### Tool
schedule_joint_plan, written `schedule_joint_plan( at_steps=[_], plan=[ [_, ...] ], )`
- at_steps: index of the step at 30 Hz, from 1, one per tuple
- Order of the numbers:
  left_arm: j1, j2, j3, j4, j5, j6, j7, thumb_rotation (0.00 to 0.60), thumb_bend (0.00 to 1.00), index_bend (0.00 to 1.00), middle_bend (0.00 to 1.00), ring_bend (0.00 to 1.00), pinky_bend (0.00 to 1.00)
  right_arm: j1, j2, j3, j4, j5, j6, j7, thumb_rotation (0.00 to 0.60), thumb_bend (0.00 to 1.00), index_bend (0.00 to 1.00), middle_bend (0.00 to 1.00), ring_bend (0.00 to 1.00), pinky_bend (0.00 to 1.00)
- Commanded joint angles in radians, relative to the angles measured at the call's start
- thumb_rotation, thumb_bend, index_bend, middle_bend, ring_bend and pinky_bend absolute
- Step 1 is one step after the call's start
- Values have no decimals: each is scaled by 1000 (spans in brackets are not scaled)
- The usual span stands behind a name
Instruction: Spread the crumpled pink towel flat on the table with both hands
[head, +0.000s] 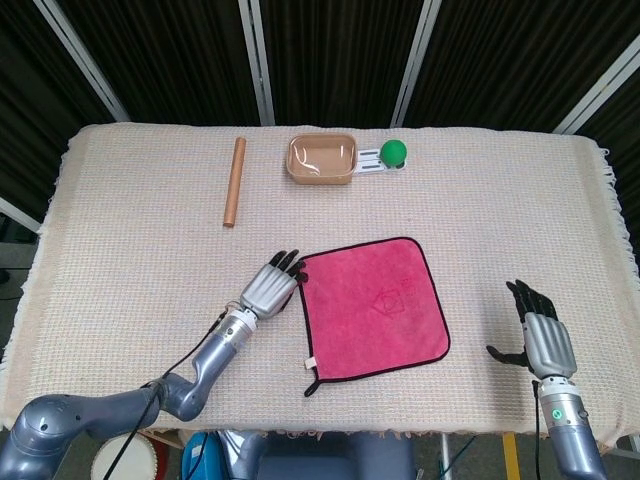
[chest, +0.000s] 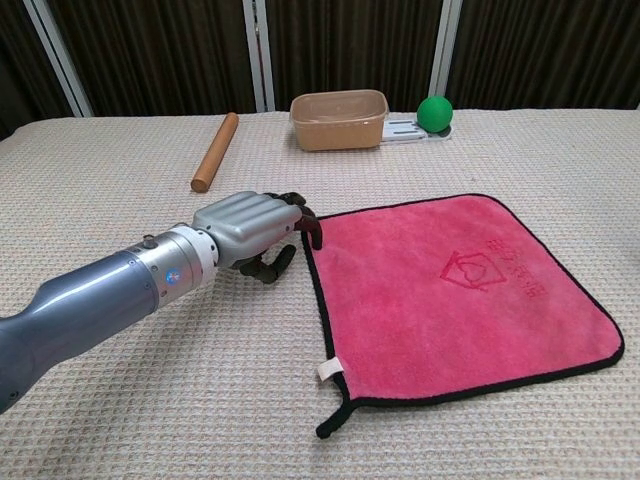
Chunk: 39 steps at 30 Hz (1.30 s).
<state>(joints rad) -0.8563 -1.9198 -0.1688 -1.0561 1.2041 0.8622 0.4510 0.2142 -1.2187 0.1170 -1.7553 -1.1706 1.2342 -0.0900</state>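
Already the pink towel (head: 372, 306) is lying open and nearly square on the table (head: 120, 260), near the front edge and a little right of middle, with its small loop tag trailing off the near left corner. No folds or bunched parts are showing in either view, so the task is looking close to done.

The left hand (head: 268, 284) is sitting at the towel's far left corner, fingers curled down with the tips at or on the black hem; the chest view is showing the fingers (chest: 312, 228) bent over that corner, but whether they are pinching cloth or only touching it I cannot tell. The right hand (head: 541, 335) is resting well apart from the towel, to its right, fingers spread and holding nothing.

For the step in hand, the left hand is best drawing the corner outward and away from the towel's middle, staying low so the cloth is sliding rather than lifting and folding back. Bringing the right hand onto the opposite edge to pin it would be keeping the whole towel from dragging along.
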Motion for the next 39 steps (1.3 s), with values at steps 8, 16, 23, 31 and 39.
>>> schedule_joint_plan(
  at_steps=[8, 16, 23, 31, 39],
  plan=[
    [21, 48, 8, -49, 7, 26, -8, 600, 743, 304, 176, 34, 115, -4, -2, -3, -7, -9, 10, -5, 600, 171, 0, 0, 0, 0],
    [26, 56, -3, -89, 21, 67, -17, 600, 365, 208, 120, 26, 103, -6, -1, -3, -8, -16, 18, -5, 600, 171, 0, 0, 0, 0],
    [54, 106, -18, -192, 23, 142, 12, 600, 271, 169, 87, 7, 87, -7, -7, -4, 6, -37, 32, -10, 600, 172, 0, 0, 0, 0],
    [176, 266, -9, -482, -12, 304, 68, 600, 174, 167, 58, 1, 73, -7, -29, -2, 56, -68, 56, -10, 600, 171, 0, 0, 0, 0],
    [424, 510, 121, -792, 46, 598, 81, 600, 17, 95, 10, 0, 24, -19, -19, -8, 108, -150, 107, 18, 600, 171, 0, 0, 0, 0]
  ],
)
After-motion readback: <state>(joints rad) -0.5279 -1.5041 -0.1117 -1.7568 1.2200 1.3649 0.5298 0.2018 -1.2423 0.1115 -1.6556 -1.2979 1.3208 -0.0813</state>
